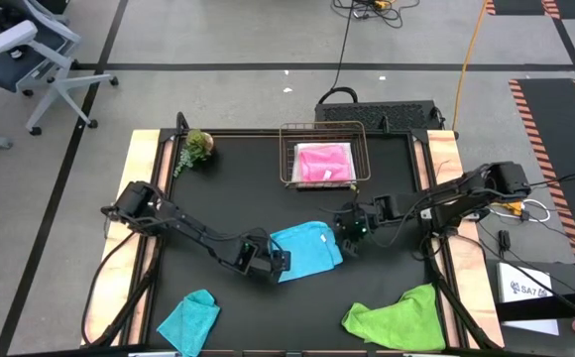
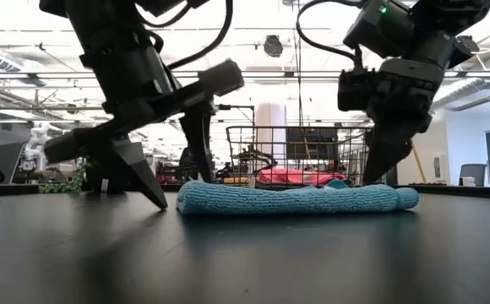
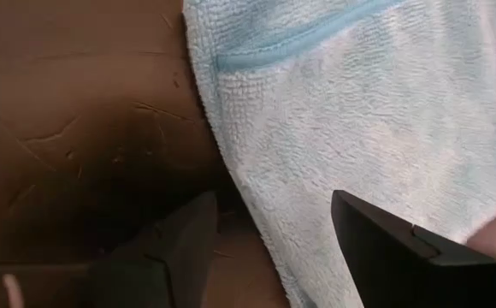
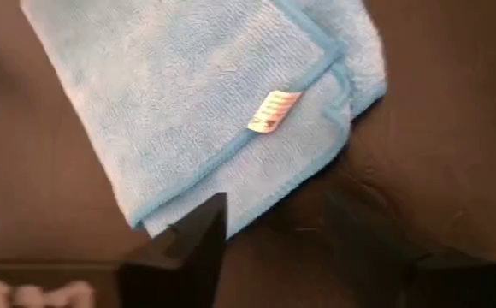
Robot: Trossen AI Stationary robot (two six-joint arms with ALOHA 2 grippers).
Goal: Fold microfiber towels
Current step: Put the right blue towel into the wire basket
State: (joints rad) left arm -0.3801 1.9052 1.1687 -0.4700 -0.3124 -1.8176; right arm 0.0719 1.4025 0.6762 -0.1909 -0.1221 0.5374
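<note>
Black table (image 1: 228, 183): sky blue towel (image 1: 305, 250) folded, lying between both pincers. Left pincer (image 1: 280, 261) open, straddling its edge; right pincer (image 1: 348, 238) open, empty. Next probably grip, fold again.

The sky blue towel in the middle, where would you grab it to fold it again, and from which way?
Probably at a corner or hemmed edge. The sky blue towel lies flat and already folded on the black table, so coming down from above at its ends suits. The left gripper straddles one edge, open; the right gripper hangs open at the opposite corner.
</note>
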